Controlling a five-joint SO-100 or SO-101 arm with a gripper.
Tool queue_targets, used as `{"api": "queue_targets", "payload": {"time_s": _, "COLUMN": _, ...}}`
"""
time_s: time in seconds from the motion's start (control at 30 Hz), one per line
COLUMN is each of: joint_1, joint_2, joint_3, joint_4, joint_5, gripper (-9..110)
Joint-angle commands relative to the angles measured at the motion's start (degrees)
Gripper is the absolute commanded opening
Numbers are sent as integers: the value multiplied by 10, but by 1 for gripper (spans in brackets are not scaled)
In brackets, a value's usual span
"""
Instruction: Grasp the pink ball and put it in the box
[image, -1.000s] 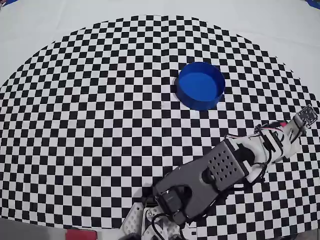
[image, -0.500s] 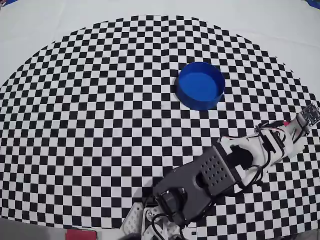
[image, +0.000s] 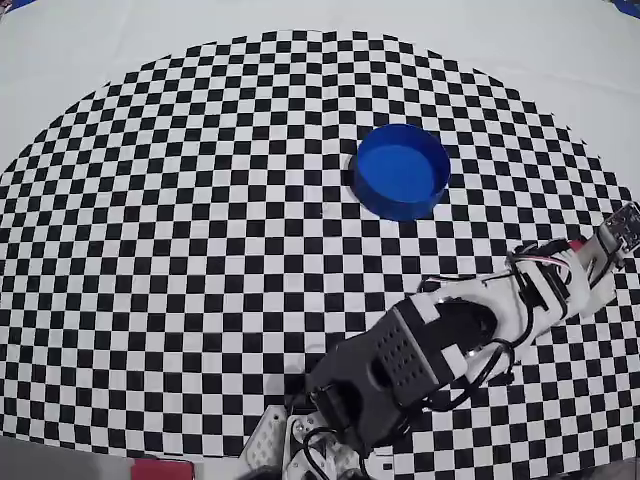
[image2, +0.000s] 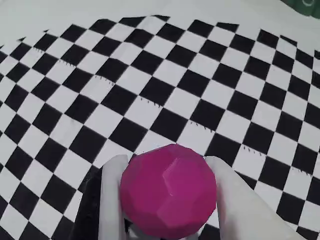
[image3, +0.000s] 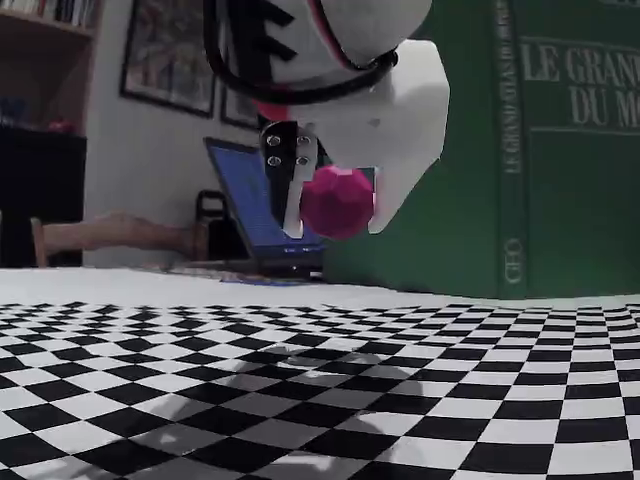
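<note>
**Risk: dropping the ball in transit**

Your gripper (image3: 337, 215) pinches the ball (image2: 168, 191) between both fingers (image2: 114, 200), clear above the cloth (image3: 300, 400). The faceted ball sits near the fingertips, so a fast swing may likely roll it out. The box (image: 400, 170) stands well apart from the gripper, to its upper left in the overhead view. Its low wall can catch the ball if you travel too low.

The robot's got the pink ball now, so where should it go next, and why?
Probably swing toward the blue box. The gripper holds the pink ball between its fingers, lifted clear of the checkered cloth, and in the overhead view the box sits empty, up and to the left of the gripper.
</note>
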Motion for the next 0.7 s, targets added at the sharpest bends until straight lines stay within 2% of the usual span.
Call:
{"api": "queue_targets", "payload": {"time_s": 0.0, "joint_1": 11, "joint_2": 57, "joint_3": 11, "joint_4": 1, "joint_5": -4, "gripper": 0}}
{"api": "queue_targets", "payload": {"time_s": 0.67, "joint_1": 6, "joint_2": 134, "joint_3": 47, "joint_4": -3, "joint_5": -4, "gripper": 0}}
